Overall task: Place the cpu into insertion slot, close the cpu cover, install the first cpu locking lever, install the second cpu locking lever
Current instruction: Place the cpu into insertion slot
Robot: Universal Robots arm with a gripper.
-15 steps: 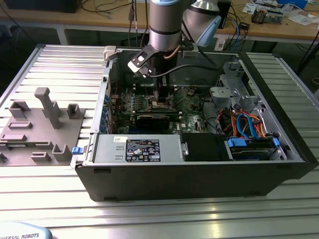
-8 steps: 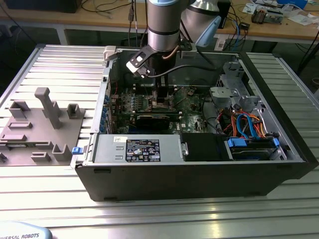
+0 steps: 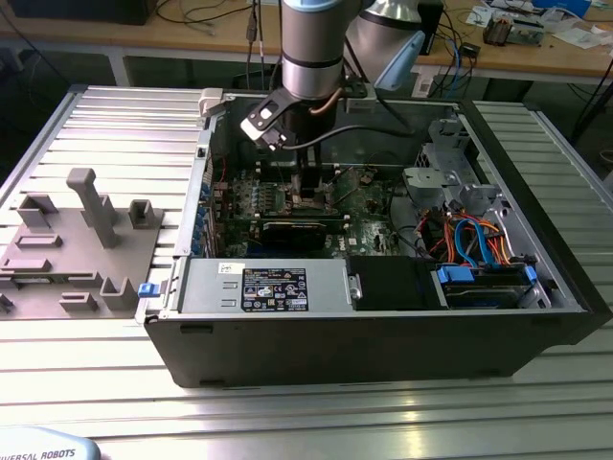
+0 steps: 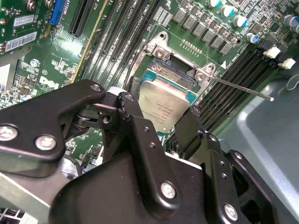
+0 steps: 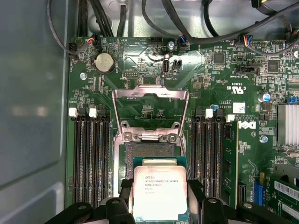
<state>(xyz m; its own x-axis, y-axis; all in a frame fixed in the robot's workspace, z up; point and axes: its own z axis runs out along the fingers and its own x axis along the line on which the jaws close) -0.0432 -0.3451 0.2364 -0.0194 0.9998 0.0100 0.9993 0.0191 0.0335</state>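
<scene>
Cpu [image 5: 160, 190] sat clamped between the jaws, the gripper [image 5: 160, 198] closed on two opposite edges, with the metal top facing the first wrist view. The insertion slot [image 5: 148, 150] lay just beyond the fingertips, partly overlapped by the chip (contact could not be told). Past the slot, the cpu cover [image 5: 150, 89] stood raised on its hinge. Memory slots [image 5: 91, 158] flanked the jaws on both sides. A thin lever [image 4: 239, 88] stuck out beside the socket.
</scene>
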